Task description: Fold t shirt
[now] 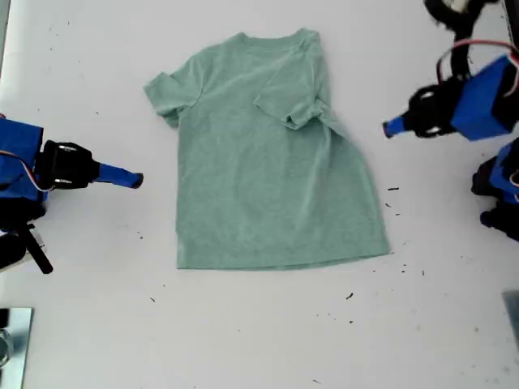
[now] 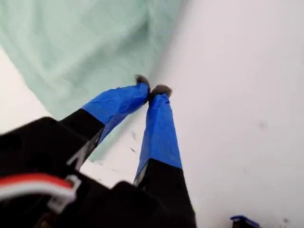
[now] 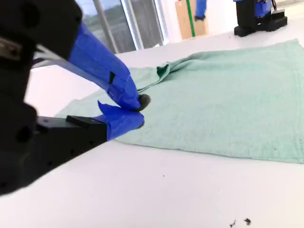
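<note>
The sage-green t shirt (image 1: 268,162) lies flat on the white table, neck toward the exterior view's top. The sleeve on the exterior view's right is folded in over the chest (image 1: 292,101); the other sleeve sticks out. My first gripper (image 1: 389,127) is at the exterior view's right, shut and empty (image 2: 153,90), a short way off the t shirt (image 2: 71,42). My second gripper (image 1: 136,179) is at the exterior view's left, shut on nothing (image 3: 141,111), low over the table just short of the t shirt's (image 3: 228,104) side edge.
Small dark specks (image 1: 350,297) dot the white table near the hem. The first arm's base (image 3: 259,16) stands beyond the shirt in the second wrist view. A shiny object (image 1: 12,340) sits at the exterior view's bottom left corner.
</note>
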Robot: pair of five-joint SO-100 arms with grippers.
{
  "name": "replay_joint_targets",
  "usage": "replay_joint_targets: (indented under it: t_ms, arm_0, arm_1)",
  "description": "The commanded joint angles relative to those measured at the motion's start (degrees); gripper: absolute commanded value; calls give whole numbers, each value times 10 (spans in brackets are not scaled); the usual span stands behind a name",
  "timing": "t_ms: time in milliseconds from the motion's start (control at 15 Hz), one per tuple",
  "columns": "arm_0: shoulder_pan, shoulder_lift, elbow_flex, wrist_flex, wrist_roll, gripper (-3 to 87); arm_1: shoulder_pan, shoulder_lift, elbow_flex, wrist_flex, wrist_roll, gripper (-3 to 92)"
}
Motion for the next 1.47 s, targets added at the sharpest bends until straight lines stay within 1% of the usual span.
replay_joint_targets:
  t_ms: [0,67,133,200,267,333,400,467,533,600,667,733,800,867,933,1067,1200,1400]
  arm_0:
    - [0,4,6,-9,-9,-2]
    - [0,4,6,-9,-10,-2]
    - [-4,1,6,-9,-18,-2]
    - [0,1,4,-11,-37,-2]
    - [11,1,-25,-26,-52,-2]
    - [8,-31,-81,-24,-72,-2]
    - [-25,-135,-179,14,-74,-2]
    - [-55,-272,-293,68,-66,-2]
    - [-102,-398,-403,121,-34,-2]
    - [-144,-503,-497,158,6,-2]
    - [-200,-601,-583,192,57,-2]
    - [-246,-667,-650,201,113,-1]
    - [-288,-727,-708,214,156,59]
    - [-314,-787,-762,231,193,147]
    - [-329,-827,-799,237,214,175]
    - [-350,-888,-824,229,241,197]
    - [-385,-923,-809,194,264,213]
    - [-438,-984,-752,97,301,201]
  arm_1:
    - [-35,276,265,12,69,25]
    - [-62,373,315,34,91,25]
    - [-60,403,338,56,106,25]
    - [-60,399,344,56,106,25]
    - [-54,402,344,57,103,25]
    - [-50,402,345,56,100,25]
    - [-47,402,347,56,102,25]
    - [-47,402,348,56,105,25]
    - [-47,402,348,56,105,25]
    - [-47,402,349,56,106,25]
    - [-47,402,349,56,106,25]
    - [-47,402,349,55,106,25]
    - [-47,402,350,55,106,25]
    - [-47,402,350,55,106,25]
    - [-48,402,350,55,107,25]
    - [-49,402,350,54,107,24]
    - [-51,402,350,54,108,24]
    - [-53,403,350,54,107,24]
